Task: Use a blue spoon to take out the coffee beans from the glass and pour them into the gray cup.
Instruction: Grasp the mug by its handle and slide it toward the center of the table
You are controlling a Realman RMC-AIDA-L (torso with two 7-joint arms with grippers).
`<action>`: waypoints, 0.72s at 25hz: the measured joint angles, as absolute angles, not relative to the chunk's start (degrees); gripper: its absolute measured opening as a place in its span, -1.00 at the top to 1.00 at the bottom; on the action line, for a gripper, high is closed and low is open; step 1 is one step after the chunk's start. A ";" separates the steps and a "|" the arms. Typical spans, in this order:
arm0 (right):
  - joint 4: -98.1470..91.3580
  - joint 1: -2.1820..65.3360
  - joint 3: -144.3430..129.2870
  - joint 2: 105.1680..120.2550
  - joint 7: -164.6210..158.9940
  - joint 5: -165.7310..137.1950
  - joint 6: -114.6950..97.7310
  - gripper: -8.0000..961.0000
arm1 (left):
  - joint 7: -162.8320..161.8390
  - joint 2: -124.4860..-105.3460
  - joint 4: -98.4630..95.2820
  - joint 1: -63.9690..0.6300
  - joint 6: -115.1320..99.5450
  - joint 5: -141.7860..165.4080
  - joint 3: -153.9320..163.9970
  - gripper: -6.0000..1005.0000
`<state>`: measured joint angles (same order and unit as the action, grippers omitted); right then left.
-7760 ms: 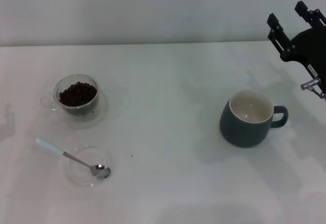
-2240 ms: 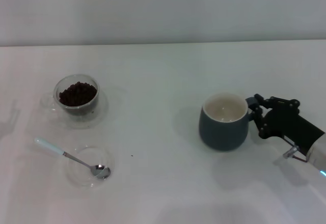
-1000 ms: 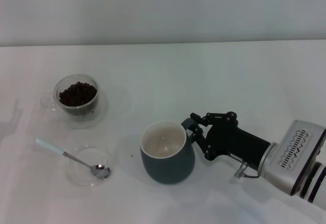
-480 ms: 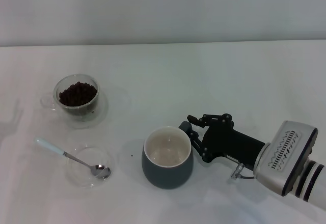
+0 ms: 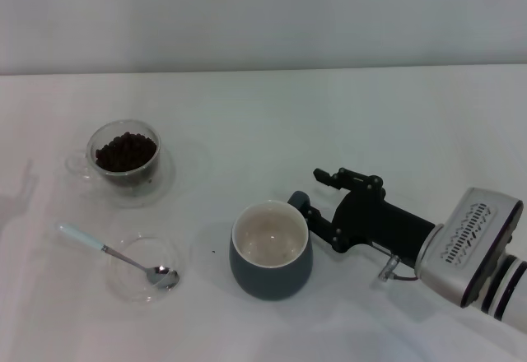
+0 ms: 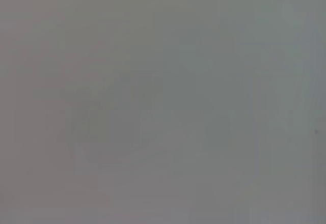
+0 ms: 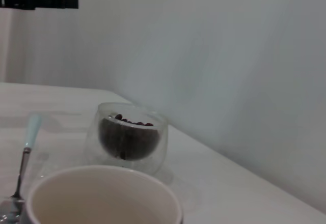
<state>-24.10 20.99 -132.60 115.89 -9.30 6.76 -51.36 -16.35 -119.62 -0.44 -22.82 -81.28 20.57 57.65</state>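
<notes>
One moment earlier the right tool point(image 5: 317, 191) gripped the gray cup point(image 5: 270, 250); now spread open, released near the glass point(image 5: 125, 157).

Head view high above table point(image 5: 272, 115); right wrist low behind gray cup point(image 7: 102, 198), sharing glass point(image 7: 130, 137).

White table point(image 5: 272, 107) filled most of head view, w/ pale wall behind. Shallow clear round dish point(image 5: 123, 284) sat near front-left edge; tiny dark speck point(image 5: 213, 252) lay on table just right of it.
</notes>
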 joint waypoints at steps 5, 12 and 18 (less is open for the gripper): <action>-23.94 21.12 -132.55 115.69 -9.30 6.97 -51.52 -0.06 | -16.34 -119.61 -0.44 -22.44 -81.30 20.45 57.65 -0.58; -23.00 21.06 -132.58 115.66 -9.31 6.64 -51.30 -0.36 | -16.34 -119.51 -0.44 -22.69 -81.21 20.28 57.65 -0.58; -22.29 20.74 -133.03 115.61 -9.39 6.60 -51.30 -0.36 | -16.30 -119.43 -0.44 -23.04 -80.90 20.39 57.65 -0.58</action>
<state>-22.29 20.74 -133.03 115.61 -9.39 6.60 -51.30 -16.30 -119.43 -0.44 -23.04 -80.90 20.39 57.65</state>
